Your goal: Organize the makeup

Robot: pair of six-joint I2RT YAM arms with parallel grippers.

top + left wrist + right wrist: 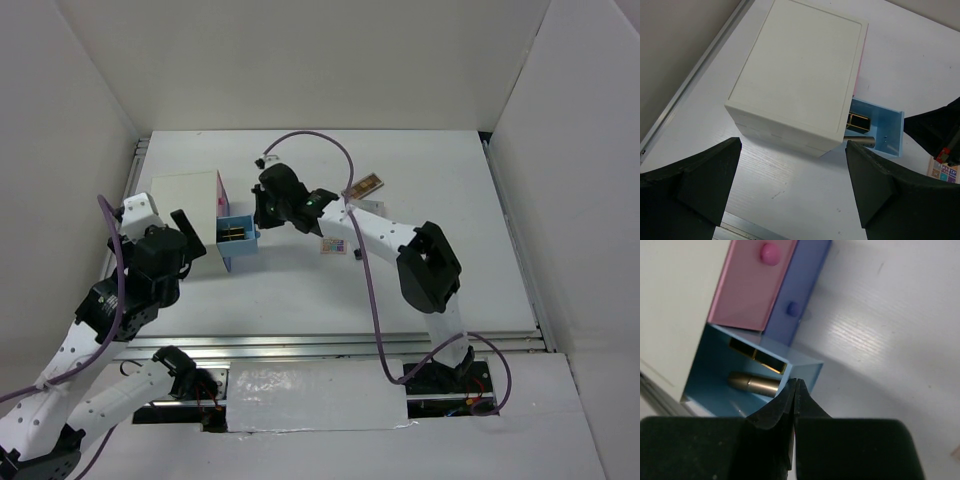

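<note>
The white box (185, 200) sits by the left edge of the table (440, 180), about halfway back. Its blue drawer (705, 365) is pulled out toward the right edge. Two pieces of makeup are already inside, side by side: the gold lipstick (752, 384) and the black-gold tube (757, 355). The pink drawer (752, 290) beside it is closed.

The right gripper (795, 397) is pinched tight with nothing in it. Its tips are right at the front wall of the blue drawer, just above the rim.

The left gripper (792, 150) is spread wide and holds nothing. It hangs on the near side of the box, with the box between its fingers (705, 175) in the left wrist view, not touching it.

At least three pieces are not put away yet. The colourful palette (334, 245) lies flat just beside the right arm, behind its jaws, toward the right edge. The brown palette (365, 185) lies farther back, and its long side is tilted, running from near-left to far-right.

I think pushing the blue drawer shut comes next, then the colourful palette. The right arm is much nearer to it, because the box and drawer are between it and the left arm. The jaws would then have to back away from the drawer and turn toward the right edge.

The table is white, smooth and flat, so a thin palette may be hard to pinch up. There is lots of bare table around both palettes.
</note>
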